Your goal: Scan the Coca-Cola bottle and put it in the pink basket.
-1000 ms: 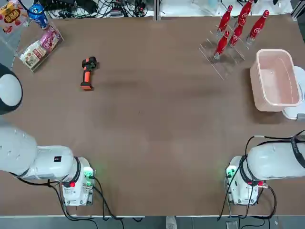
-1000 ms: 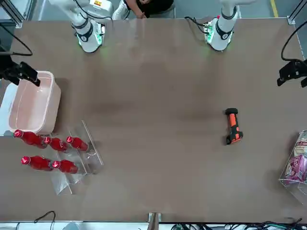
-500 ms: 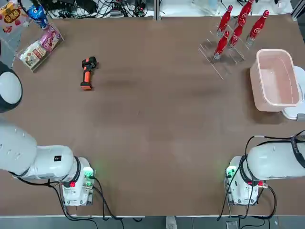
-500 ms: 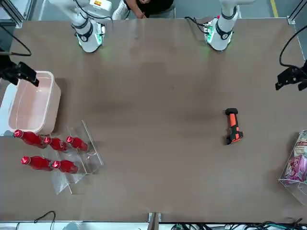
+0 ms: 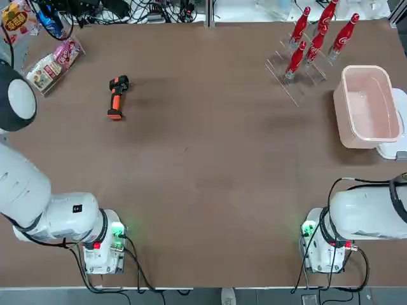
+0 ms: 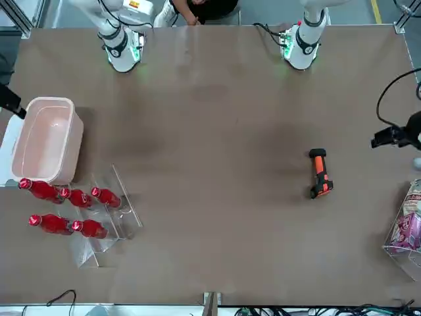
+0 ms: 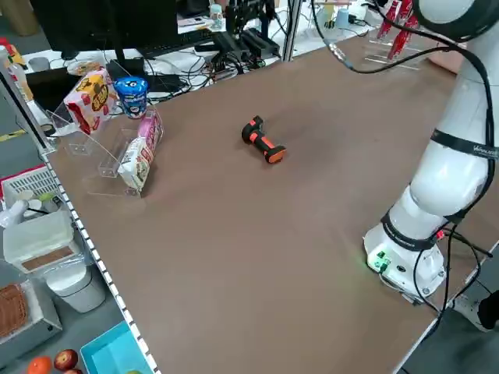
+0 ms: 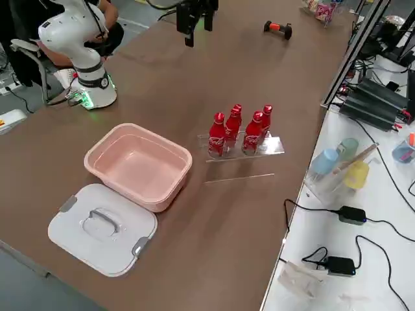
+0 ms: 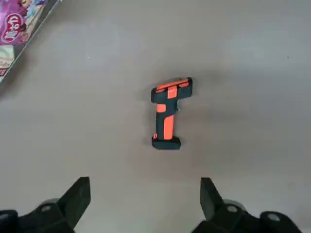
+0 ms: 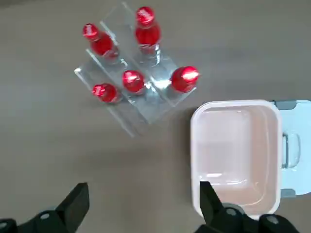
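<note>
Tabletop: only the right side and right wrist views show lid handle (image 8: pixel 104 221).

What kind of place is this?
Probably a robot workshop or lab: two white robot arms stand at a big brown table, with a computer screen and tangled cables behind.

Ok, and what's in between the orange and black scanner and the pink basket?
Nothing, just bare brown tabletop. In the top view, a straight path from the scanner to the pink basket crosses only the table.
</note>
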